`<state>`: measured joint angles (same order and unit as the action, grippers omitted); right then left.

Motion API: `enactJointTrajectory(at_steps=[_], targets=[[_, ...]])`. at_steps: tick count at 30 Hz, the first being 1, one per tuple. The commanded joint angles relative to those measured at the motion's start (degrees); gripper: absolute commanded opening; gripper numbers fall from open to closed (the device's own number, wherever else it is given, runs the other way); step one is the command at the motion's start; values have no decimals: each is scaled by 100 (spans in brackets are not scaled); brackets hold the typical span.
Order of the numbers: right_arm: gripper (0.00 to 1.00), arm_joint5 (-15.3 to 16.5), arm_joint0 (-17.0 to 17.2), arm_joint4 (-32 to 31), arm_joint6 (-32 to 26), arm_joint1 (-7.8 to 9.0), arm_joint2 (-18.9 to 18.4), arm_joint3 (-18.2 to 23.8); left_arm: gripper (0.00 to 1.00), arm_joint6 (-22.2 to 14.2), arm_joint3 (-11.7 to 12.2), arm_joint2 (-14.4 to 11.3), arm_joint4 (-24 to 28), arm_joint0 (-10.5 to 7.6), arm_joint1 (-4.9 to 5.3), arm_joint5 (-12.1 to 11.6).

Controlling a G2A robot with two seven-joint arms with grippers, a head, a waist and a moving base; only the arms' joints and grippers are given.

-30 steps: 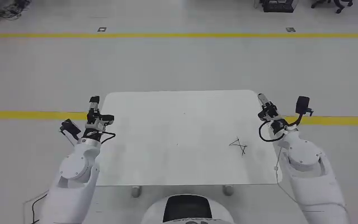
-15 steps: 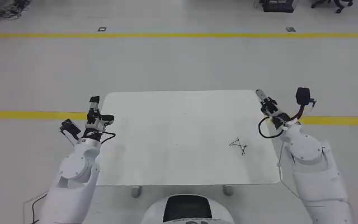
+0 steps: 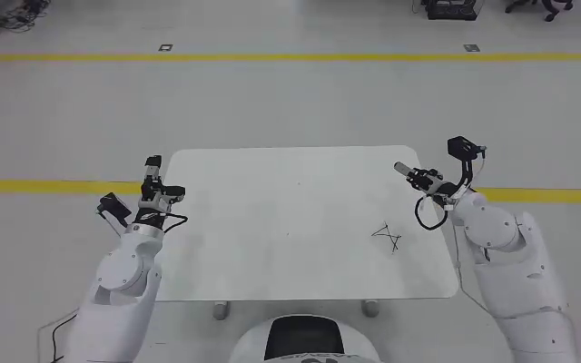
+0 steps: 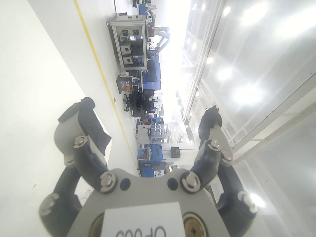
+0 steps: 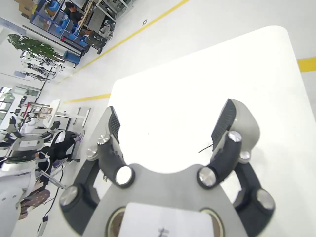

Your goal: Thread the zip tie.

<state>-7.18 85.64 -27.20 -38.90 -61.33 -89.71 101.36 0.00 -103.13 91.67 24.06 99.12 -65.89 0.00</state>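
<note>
The zip ties [image 3: 388, 237] lie flat on the white table [image 3: 290, 218], on its right half and toward the near right corner. They are a few thin black strips crossed over one another in a loose tangle, too fine to count with certainty. They rest on the table alone, apart from both grippers.

The right gripper [image 3: 400, 168] hovers over the table's far right corner. Its arm comes in from beyond the right edge and its fingers point leftward across the surface. The zip ties sit near it, on the side closer to the robot. In the right wrist view the right gripper [image 5: 170, 108] has its two fingers spread wide, their ribbed black pads facing each other across open space with the bright table [image 5: 197, 75] beneath. A short black end of the zip ties [image 5: 206, 148] pokes out from behind one finger, lying on the table below it.

The left gripper [image 3: 152, 163] sits just off the table's left edge, near the far left corner, pointing away from the robot and well apart from the zip ties. In the left wrist view the left gripper [image 4: 148, 107] likewise has its fingers spread apart and is aimed at the room beyond. There, equipment racks [image 4: 128, 45] stand behind a yellow floor line [image 4: 98, 62]
</note>
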Motion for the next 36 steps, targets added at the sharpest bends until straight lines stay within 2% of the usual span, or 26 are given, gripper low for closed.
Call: enactJointTrajectory(at_steps=[1,2,5,10,11,21,24,28,33,36], targets=[[100,46,-15,-245,6,13,21,50,100,0,0,0,0,0,0,0],[100,103,-33,-755,-33,38,99,141,100,0,0,0,0,0,0,0],[100,95,-158,-1433,-405,74,258,227,100,0,0,0,0,0,0,0],[100,87,-499,-2496,-1609,120,745,74,100,0,0,0,0,0,0,0],[100,146,-564,-2728,-1657,123,845,62,100,0,0,0,0,0,0,0],[100,124,-570,-2793,-1660,122,873,39,100,0,0,0,0,0,0,0],[100,400,-668,-3005,-1879,142,942,-18,100,0,0,0,0,0,0,0],[100,687,-1074,-3204,-2511,145,1149,-209,100,0,0,0,0,0,0,0],[100,1005,-1645,-3191,-3191,91,1631,-747,100,0,0,0,0,0,0,0],[100,1154,-1885,-3033,-3352,37,1930,-1071,100,0,0,0,0,0,0,0]])
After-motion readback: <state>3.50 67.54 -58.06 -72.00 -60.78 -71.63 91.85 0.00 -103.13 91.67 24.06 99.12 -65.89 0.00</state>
